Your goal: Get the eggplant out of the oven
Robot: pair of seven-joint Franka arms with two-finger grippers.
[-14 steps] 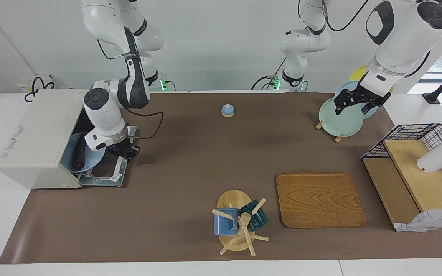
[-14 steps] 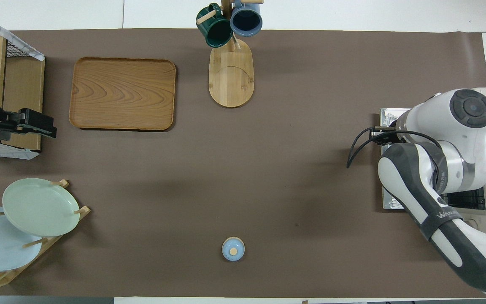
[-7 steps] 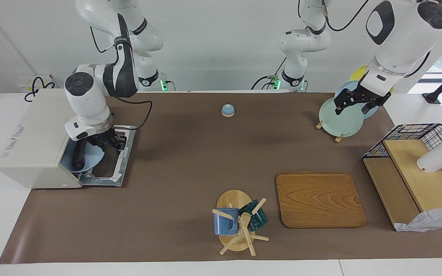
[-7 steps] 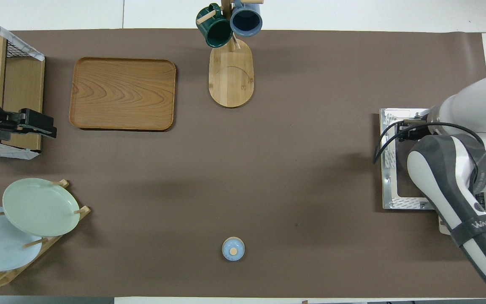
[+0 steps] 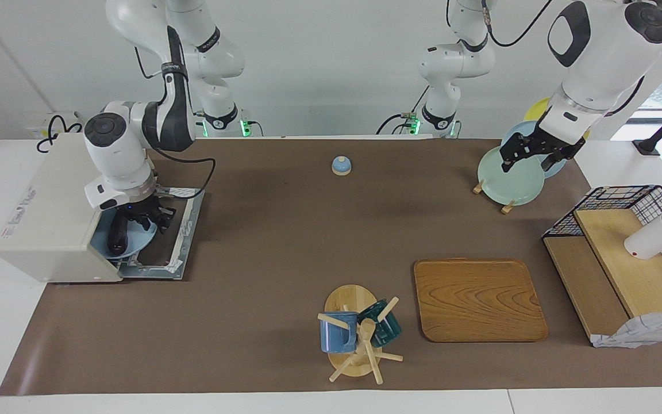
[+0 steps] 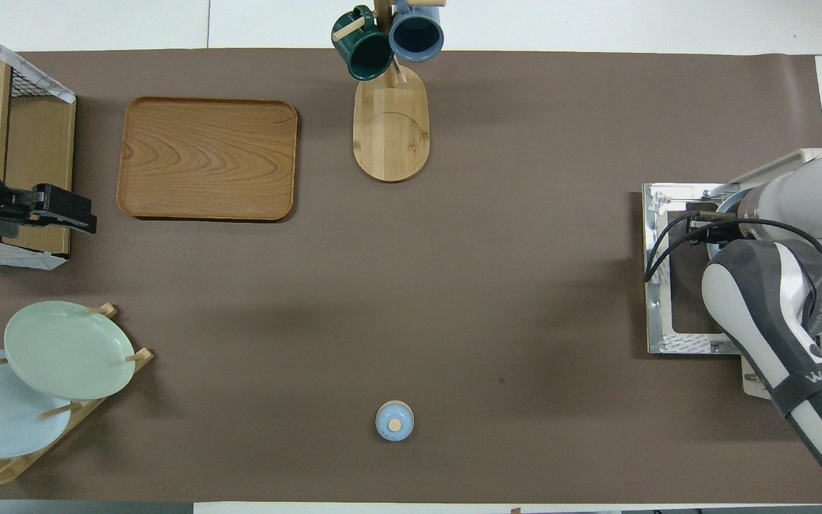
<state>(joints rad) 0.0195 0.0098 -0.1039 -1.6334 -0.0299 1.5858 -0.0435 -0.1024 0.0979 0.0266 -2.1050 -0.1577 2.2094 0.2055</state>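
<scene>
Here the right tool [image 5: 146, 218] hangs at the mouth of the oven [image 5: 49, 207], over the eggplant [image 5: 117, 234].

The eggplant lies on a pale blue plate [image 5: 135, 238] inside the oven, whose door [image 5: 179, 230] is dropped flat on the desk [image 5: 285, 241]; whether this tool's grip is spread or closed, I cannot tell. Well apart from the oven, the left tool [image 5: 527, 154] waits near the plate rack [image 5: 509, 178], its fingers spread and holding nothing.
</scene>
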